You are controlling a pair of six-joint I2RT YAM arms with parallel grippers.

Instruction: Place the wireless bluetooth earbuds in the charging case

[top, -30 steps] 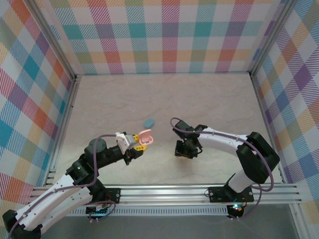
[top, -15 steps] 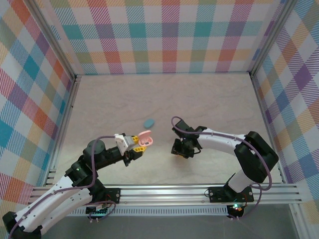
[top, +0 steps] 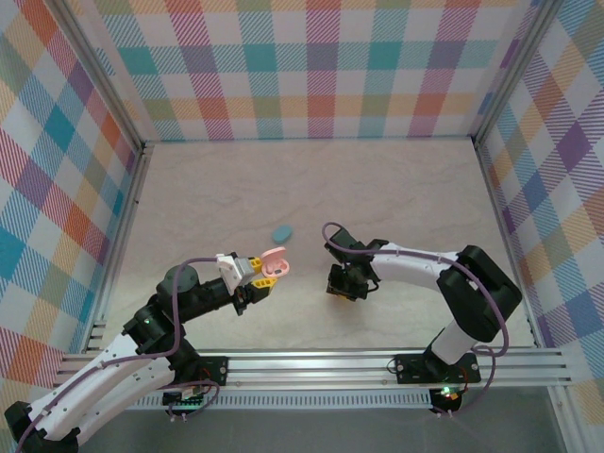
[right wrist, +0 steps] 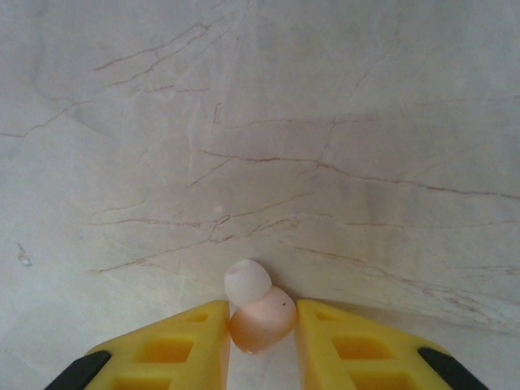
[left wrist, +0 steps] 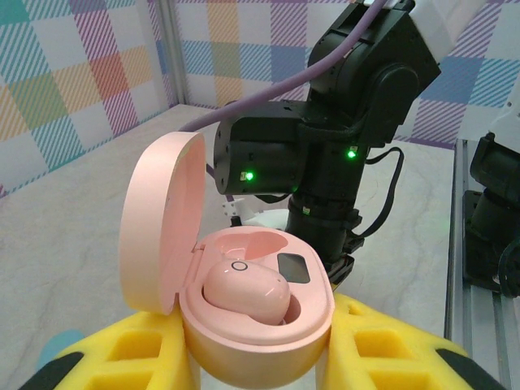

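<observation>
left tool (left wrist: 258, 357) clamps open pink case (left wrist: 158, 231) (one earbud (left wrist: 244, 292) seated inside); right tool (right wrist: 262, 345) pinches second pink earbud (right wrist: 264, 321), jaws narrow.

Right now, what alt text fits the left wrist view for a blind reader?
An open pink charging case, lid swung up, sits clamped in the left gripper's yellow fingers with one pink earbud seated inside. The black right arm, two green lights lit, stands close behind over the pale table.
</observation>
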